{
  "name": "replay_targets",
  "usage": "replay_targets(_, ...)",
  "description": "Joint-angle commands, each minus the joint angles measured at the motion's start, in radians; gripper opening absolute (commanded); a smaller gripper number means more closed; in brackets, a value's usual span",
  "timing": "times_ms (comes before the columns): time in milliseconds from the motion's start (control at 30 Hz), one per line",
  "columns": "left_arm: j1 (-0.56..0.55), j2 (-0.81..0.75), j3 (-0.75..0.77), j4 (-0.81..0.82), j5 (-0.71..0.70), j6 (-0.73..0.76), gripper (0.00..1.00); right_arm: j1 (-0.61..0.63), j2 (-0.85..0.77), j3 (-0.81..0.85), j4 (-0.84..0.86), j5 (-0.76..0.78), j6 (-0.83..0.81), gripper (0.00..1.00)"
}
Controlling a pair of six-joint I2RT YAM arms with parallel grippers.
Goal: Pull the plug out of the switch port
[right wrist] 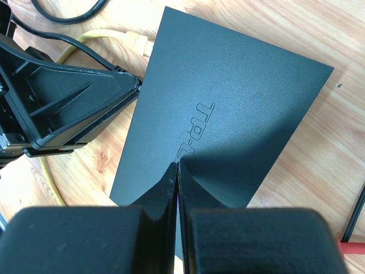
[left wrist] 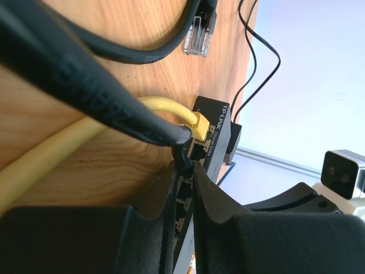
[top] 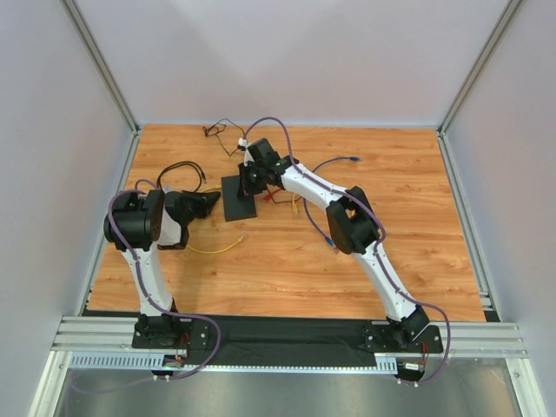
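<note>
The switch (right wrist: 228, 108) lies flat on the wooden surface (right wrist: 319, 165), roughly mid-way between the two arms and towards the back, with its row of sockets facing the left arm. The right gripper (right wrist: 177, 168) comes down from above with its two fingers pressed together, tips resting on the switch's lid beside the printed logo and holding nothing. This looks like a brace, so that the light box does not slide along when a cable is tugged. The left gripper (left wrist: 191, 171) lies low and level with the socket edge, in line with the ports, which suits a straight pull away from the box. Its fingers are drawn almost fully together, and the black plug (left wrist: 183, 153) at the end of the thick black cable (left wrist: 74, 74) disappears between their tips, so it appears to be clamped on that plug. Whether the plug is seated in its port or already free cannot be told, since the fingers cover the joint. Just beside it the yellow plug (left wrist: 198, 125) sits in the neighbouring socket, untouched by either gripper.
</note>
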State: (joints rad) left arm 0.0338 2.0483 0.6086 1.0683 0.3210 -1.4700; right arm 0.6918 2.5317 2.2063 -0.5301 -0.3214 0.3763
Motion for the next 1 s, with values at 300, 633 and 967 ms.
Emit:
replay_targets(300,0.029,-0.043,-0.015,-0.004,-0.115,0.086,0.04,-0.002,0.093,0.020,-0.130,0.110,0.021,0.00)
replay_targets(633,0.067,0.013,-0.043,0.105,-0.088,0.037,0.03,-0.006,0.096,0.021,-0.131,0.116,0.030,0.00)
replay_targets(967,0.066,-0.207,0.022,-0.378,-0.155,0.261,0.00,-0.006,0.101,0.023,-0.157,0.157,0.053,0.00)
